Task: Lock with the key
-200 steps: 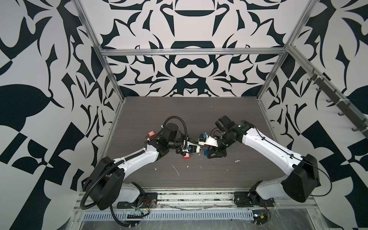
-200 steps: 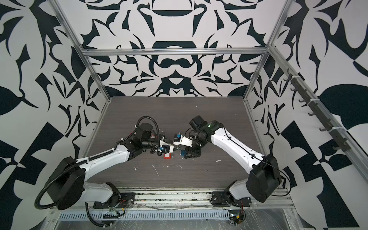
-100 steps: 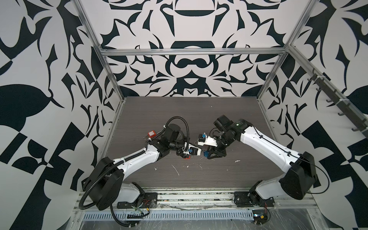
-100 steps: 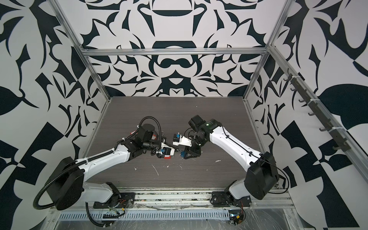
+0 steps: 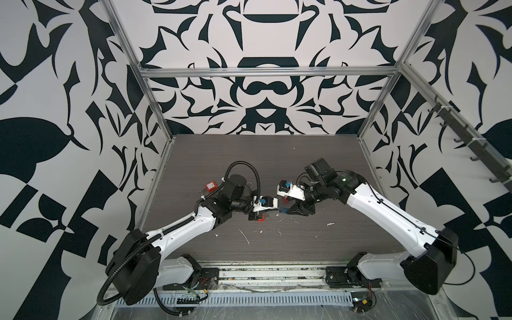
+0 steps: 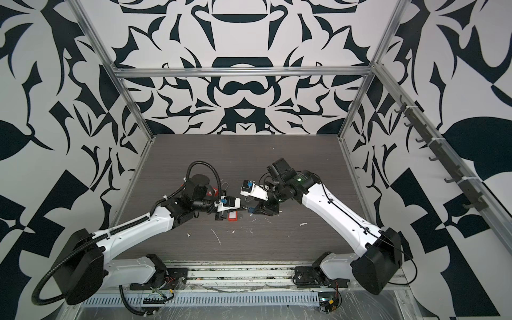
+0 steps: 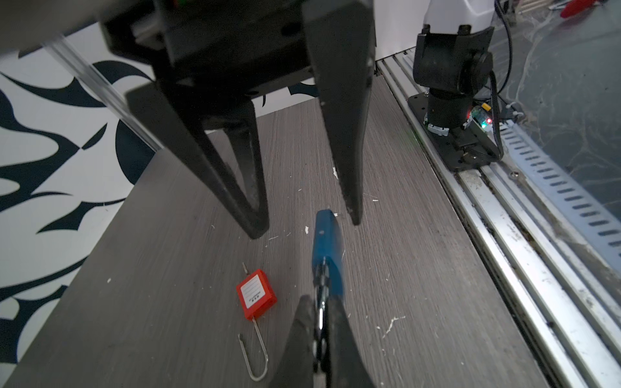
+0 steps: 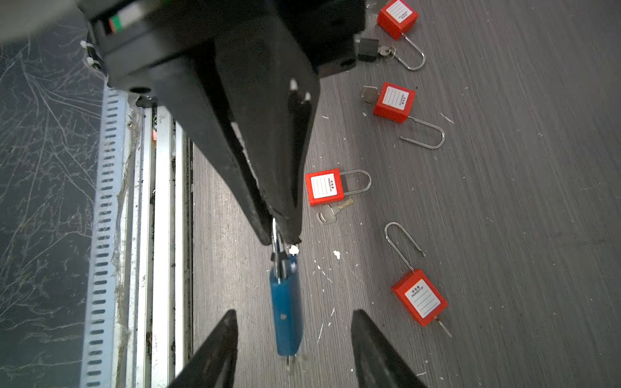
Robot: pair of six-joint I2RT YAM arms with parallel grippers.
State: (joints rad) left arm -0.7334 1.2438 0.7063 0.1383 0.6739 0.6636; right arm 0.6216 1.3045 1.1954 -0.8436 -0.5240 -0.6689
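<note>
While the left pincer (image 7: 320, 302) clamps its shackle (image 8: 275, 235), the blue padlock (image 7: 326, 248) stretches base-first toward the spread-apart right pincer (image 7: 305, 225).

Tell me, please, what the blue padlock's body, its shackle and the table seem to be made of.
The blue body looks like plastic: matte and evenly coloured. Its shackle looks like steel: thin, silvery, glinting. The table is probably laminate: grey, with a fine, printed-looking grain.

Blue padlock (image 8: 285, 312): gripped by its shackle (image 8: 276, 248) at mid-scene, body level; thin key (image 8: 291, 364) protrudes from base.
</note>
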